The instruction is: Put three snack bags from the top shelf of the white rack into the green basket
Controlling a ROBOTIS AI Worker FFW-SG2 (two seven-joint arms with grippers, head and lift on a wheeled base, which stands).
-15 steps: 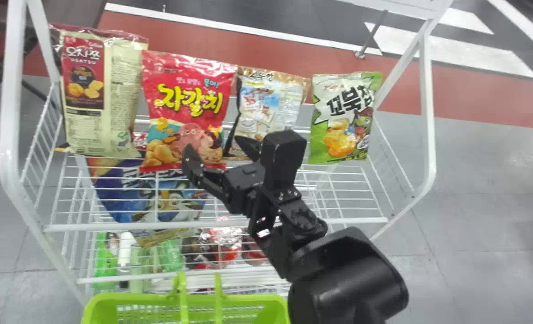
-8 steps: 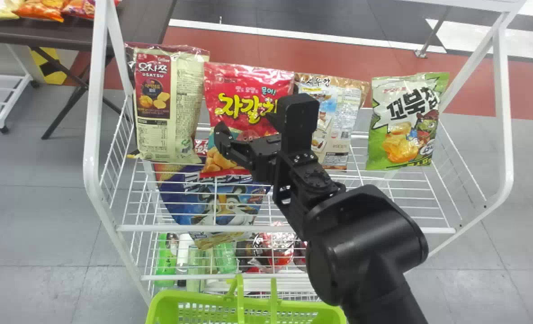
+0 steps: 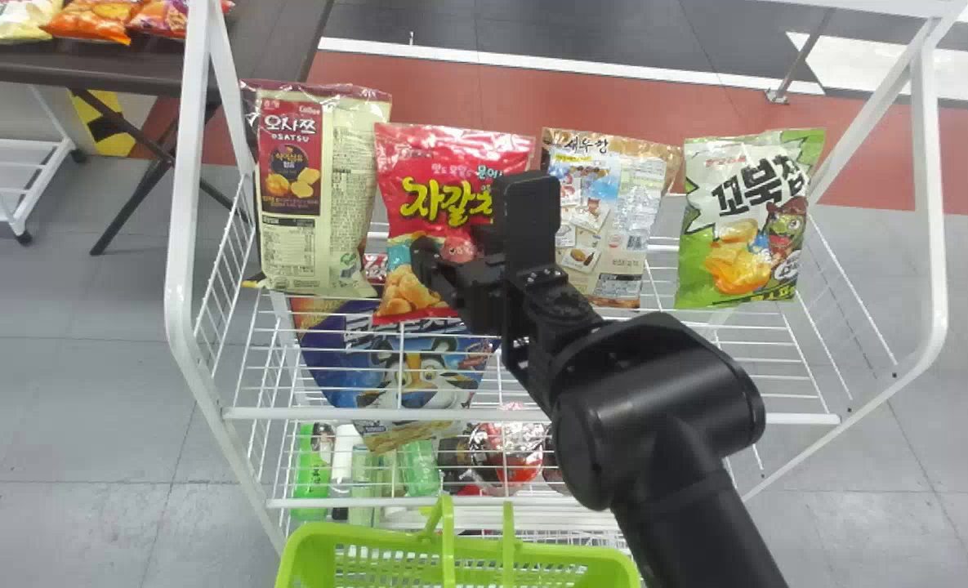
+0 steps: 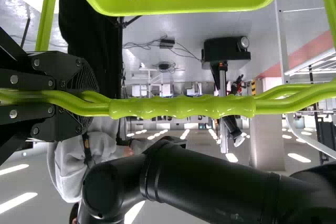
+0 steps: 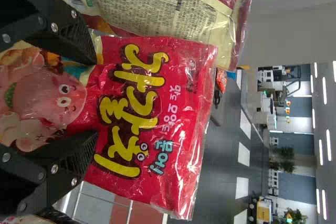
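The right claw [image 3: 454, 243] is up at the top shelf [image 3: 745, 347] of the white rack [image 3: 180, 245], right by the red bag [image 3: 443, 163]. Its two black fingers are spread wide, with part of the red bag showing in the gap. It has not grabbed the bag. I can't tell if the fingers touch it. The right arm [image 3: 655, 416] comes up from the bottom edge of the head view.

Four big bags stand in a row on the top shelf. From left to right they are the cream bag [image 3: 345, 188], the red bag, the brown and white bag [image 3: 614, 204] and the green and white bag [image 3: 737, 229].

The left claw [image 4: 94, 97] is clenched on the handle [image 4: 184, 107] of the green basket [image 3: 353, 535]. The basket is at the near side of the rack, lower than the top shelf.

Under the top shelf you can see a big blue bag [image 3: 418, 367] through the wires. Lower down there is a green bottle [image 3: 312, 474] and a shiny red pack [image 3: 516, 457]. Far off on the left there is a dark tabletop [image 3: 124, 69]. An orange bag [image 3: 91, 20] lies on it, with another bag on each side.
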